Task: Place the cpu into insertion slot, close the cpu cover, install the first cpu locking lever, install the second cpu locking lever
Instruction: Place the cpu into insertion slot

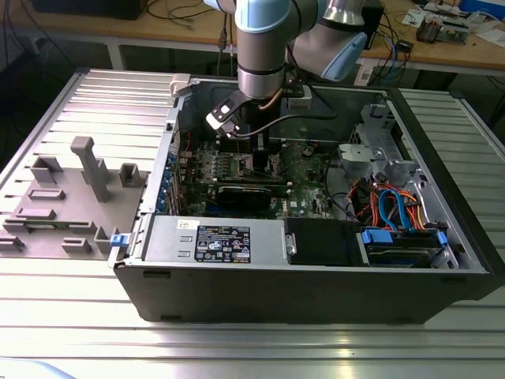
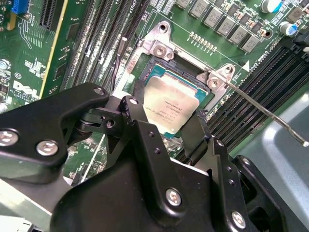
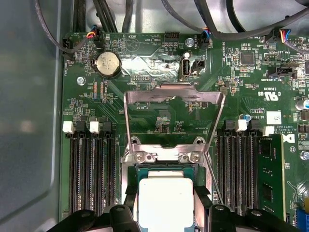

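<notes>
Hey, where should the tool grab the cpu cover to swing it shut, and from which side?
Probably its free crossbar, the edge farthest from the hinge. The cpu cover is flipped open away from the cpu. It is a thin, flat frame, so pinch across its thickness, coming from the side away from the cpu.

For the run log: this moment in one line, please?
gripper at cpu | cpu at insertion slot | cpu cover open | locking lever unlatched
</notes>
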Motion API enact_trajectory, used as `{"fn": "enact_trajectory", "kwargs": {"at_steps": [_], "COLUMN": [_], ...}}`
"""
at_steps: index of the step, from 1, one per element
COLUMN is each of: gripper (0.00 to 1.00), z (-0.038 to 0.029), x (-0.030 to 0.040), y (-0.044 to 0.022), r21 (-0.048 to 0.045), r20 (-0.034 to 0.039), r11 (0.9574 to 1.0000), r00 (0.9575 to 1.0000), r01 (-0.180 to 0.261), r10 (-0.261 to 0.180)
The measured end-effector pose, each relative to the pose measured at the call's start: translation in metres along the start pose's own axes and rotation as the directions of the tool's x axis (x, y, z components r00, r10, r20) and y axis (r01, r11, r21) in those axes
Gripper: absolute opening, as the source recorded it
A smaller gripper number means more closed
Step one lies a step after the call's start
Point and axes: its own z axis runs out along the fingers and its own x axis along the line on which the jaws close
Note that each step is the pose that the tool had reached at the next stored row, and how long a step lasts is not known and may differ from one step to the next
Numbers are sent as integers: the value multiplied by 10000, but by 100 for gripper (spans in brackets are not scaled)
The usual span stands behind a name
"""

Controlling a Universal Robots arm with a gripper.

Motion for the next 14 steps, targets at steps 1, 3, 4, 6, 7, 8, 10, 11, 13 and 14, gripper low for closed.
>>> {"fn": "enact_trajectory", "kwargs": {"at_steps": [1,3,4,6,7,8,10,11,13,14], "gripper": [54,54,54,54,54,54,54,54,54,54], "z": [0,0,0,0,0,0,0,0,0,1], "x": [0,0,0,0,0,0,0,0,0,0], "y": [0,0,0,0,0,0,2,2,4,5], "r21": [0,0,0,0,0,0,11,20,52,72], "r20": [0,0,0,0,0,0,1,3,26,49], "r11": [10000,10000,10000,10000,10000,10000,10000,10000,10000,10000], "r00": [10000,10000,10000,10000,10000,10000,10000,10000,10000,10000], "r01": [-3,-4,-3,-4,-4,-4,-2,-4,0,0], "r10": [3,4,3,4,4,4,2,4,0,-1]}}
